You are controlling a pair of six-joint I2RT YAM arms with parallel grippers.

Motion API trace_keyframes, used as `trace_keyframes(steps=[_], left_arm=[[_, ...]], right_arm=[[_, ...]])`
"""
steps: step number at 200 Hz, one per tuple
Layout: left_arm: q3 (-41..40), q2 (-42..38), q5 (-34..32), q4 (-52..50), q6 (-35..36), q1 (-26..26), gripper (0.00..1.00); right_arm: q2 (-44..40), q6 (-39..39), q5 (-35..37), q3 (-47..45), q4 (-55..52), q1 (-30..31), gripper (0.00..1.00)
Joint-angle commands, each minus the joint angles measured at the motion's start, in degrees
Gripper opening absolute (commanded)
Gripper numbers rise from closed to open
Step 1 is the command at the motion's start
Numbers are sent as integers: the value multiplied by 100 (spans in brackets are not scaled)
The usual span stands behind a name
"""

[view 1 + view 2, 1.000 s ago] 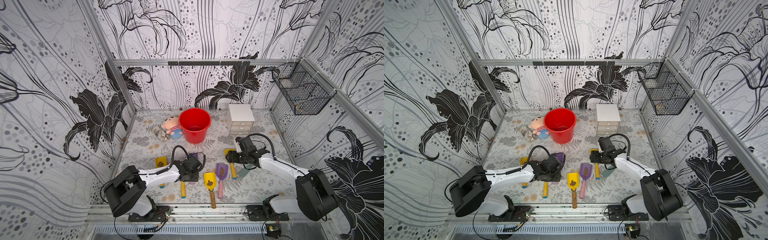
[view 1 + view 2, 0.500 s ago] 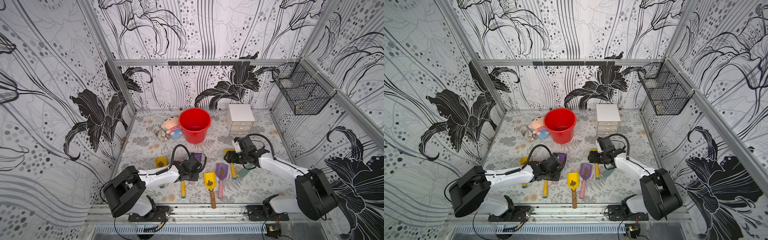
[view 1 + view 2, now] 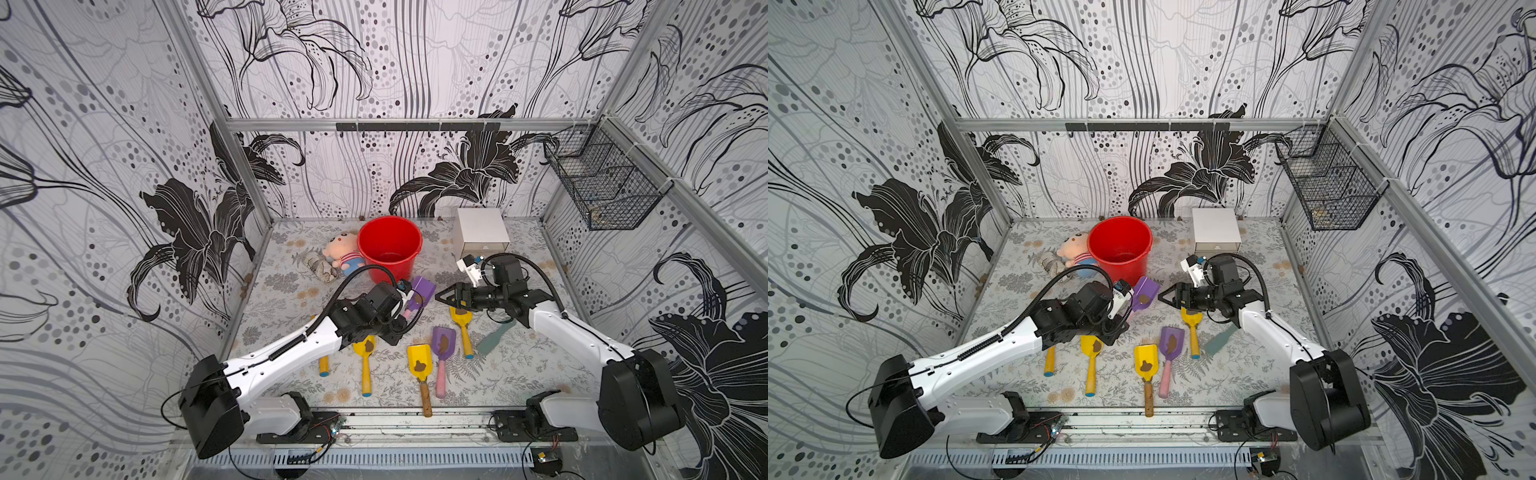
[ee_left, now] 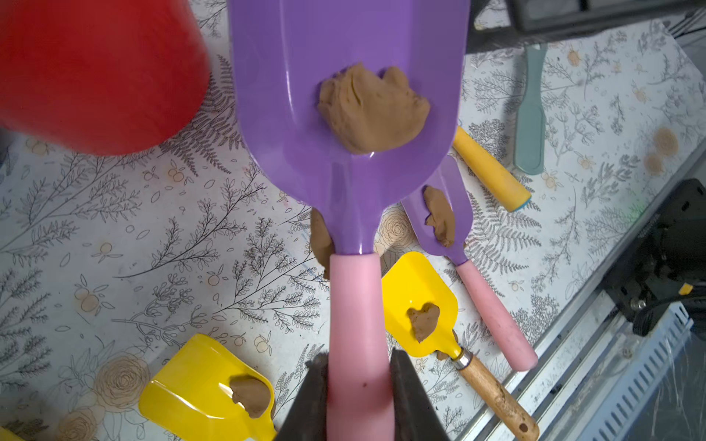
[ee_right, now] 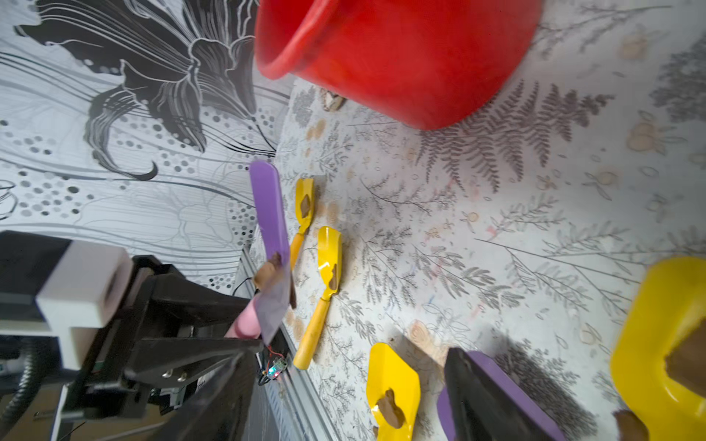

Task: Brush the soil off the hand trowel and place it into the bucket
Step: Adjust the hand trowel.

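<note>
My left gripper (image 4: 359, 366) is shut on the pink handle of a purple hand trowel (image 3: 420, 291), held above the mat just in front of the red bucket (image 3: 390, 245). A brown clump of soil (image 4: 372, 109) sticks to the blade (image 3: 1144, 293). My right gripper (image 3: 442, 296) hangs open and empty just right of that blade, fingertips pointing at it. In the right wrist view the right gripper (image 5: 344, 382) has only mat and lying trowels between its fingers, and the bucket (image 5: 401, 57) shows beyond.
Several soiled trowels lie on the mat in front: a yellow one with a wooden handle (image 3: 419, 363), a purple one (image 3: 442, 340), three more yellow ones (image 3: 365, 349) (image 3: 460, 318). A teal brush (image 3: 494, 336) lies to the right. Plush doll (image 3: 343, 253) and white drawer box (image 3: 482, 232) flank the bucket.
My left gripper has shut on the pink handle and lifted the purple trowel off the mat toward the bucket. The right gripper has risen and shifted left toward the blade.
</note>
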Motion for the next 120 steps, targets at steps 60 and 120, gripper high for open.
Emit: trace_keyframes(steps=[60,120], left_arm=[[514,366,322,-367,1069,31,0],[314,316,175,2,1011,125,9]], right_arm=[[736,418,-796,390,611,123,29],[880,858,-666,334,678,123,0]])
